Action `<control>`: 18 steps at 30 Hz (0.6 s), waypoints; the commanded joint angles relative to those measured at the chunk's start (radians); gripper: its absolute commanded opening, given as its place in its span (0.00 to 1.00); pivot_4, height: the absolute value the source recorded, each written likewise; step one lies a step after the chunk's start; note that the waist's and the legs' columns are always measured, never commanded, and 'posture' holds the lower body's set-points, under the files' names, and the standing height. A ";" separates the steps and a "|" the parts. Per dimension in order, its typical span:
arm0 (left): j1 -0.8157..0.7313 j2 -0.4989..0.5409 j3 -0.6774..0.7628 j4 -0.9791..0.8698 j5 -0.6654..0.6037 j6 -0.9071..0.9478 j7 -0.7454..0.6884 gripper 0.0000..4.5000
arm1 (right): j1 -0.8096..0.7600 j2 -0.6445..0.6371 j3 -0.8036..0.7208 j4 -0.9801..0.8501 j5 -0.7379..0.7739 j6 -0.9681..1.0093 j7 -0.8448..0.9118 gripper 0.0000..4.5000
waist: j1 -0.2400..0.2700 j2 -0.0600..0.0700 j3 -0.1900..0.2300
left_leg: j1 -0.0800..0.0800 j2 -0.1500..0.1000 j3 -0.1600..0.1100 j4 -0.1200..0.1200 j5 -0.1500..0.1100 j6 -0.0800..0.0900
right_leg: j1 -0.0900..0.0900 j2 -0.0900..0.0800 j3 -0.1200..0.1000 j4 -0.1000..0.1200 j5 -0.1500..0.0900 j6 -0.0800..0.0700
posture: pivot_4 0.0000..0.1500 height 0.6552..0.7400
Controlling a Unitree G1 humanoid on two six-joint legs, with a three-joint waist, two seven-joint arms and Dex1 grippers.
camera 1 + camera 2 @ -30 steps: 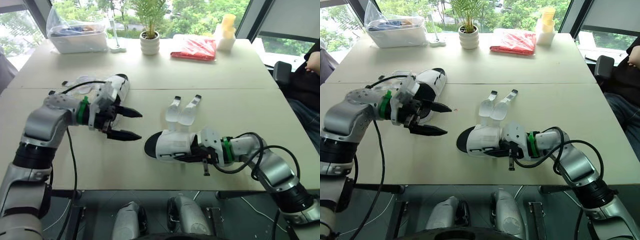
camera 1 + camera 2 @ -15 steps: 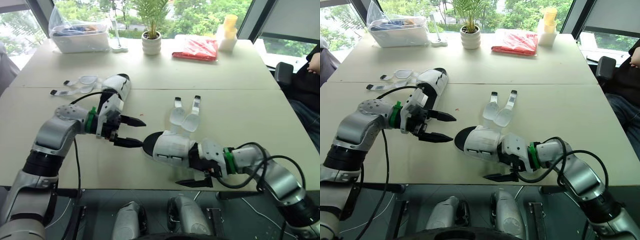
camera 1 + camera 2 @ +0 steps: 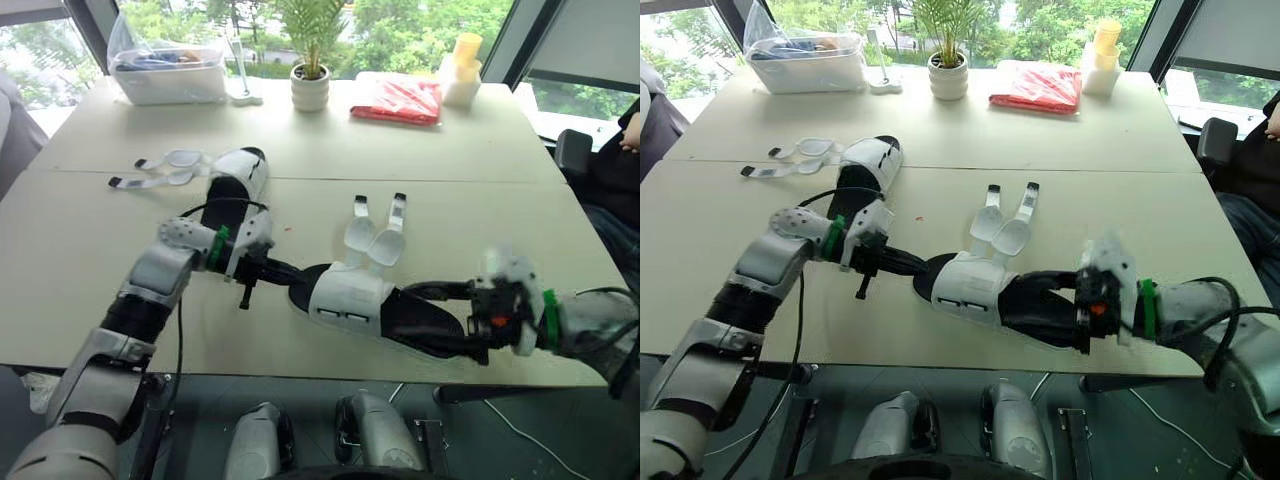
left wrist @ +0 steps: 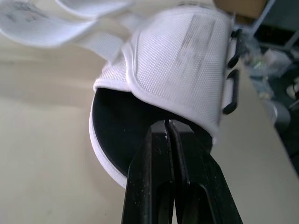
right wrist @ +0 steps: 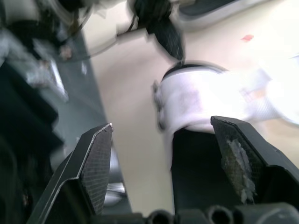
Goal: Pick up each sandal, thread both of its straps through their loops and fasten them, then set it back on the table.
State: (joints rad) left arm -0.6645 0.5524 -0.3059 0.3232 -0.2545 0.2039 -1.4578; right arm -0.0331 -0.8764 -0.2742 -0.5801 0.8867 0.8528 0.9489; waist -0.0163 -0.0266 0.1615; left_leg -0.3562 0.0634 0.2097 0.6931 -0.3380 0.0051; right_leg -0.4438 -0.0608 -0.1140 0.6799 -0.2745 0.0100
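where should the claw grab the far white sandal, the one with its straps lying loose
Probably the black heel of the far white mesh sandal, pinched across its width and approached from the robot's near side. That end faces the robot and lies flat, partly hidden by the left arm. The two loose straps sprawl off to the sandal's left, clear of that approach.

Silver-grey arms (image 3: 158, 272); green wrist rings (image 3: 218, 247); black cables (image 3: 181, 345); black pincer fingers (image 4: 145, 186).
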 commanded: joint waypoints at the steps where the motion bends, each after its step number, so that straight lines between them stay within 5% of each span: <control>1: -0.028 -0.022 -0.011 0.063 0.054 -0.104 0.000 0.02 | -0.103 0.034 -0.056 0.102 0.187 0.148 -0.132 0.80 | -0.001 0.000 0.000 | 0.000 0.000 0.000 0.000 0.000 0.000 | 0.000 0.000 0.000 0.000 0.000 0.000 | 1.00 0.86; 8: -0.028 -0.063 -0.043 0.172 0.142 -0.172 0.050 0.02 | -0.492 0.213 -0.044 0.611 0.207 0.420 -0.497 0.80 | 0.000 0.001 -0.001 | -0.001 0.000 -0.001 0.003 0.000 0.001 | 0.000 -0.001 0.000 0.002 0.001 -0.001 | 1.00 0.86; 18: 0.001 -0.071 -0.027 0.153 0.136 -0.182 0.060 0.02 | -0.815 0.330 -0.093 1.210 0.034 0.447 -0.637 0.80 | -0.003 0.003 -0.002 | -0.002 0.000 0.000 0.003 0.000 0.001 | 0.000 -0.001 0.000 0.002 0.001 0.000 | 1.00 0.86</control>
State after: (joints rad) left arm -0.6868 0.4766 -0.3193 0.4798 -0.1518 0.0122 -1.4137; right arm -0.8049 -0.5547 -0.3411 0.5870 0.9384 1.3075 0.3028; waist -0.0197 -0.0233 0.1590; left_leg -0.3577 0.0638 0.2095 0.6960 -0.3384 0.0059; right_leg -0.4438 -0.0615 -0.1143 0.6823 -0.2739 0.0096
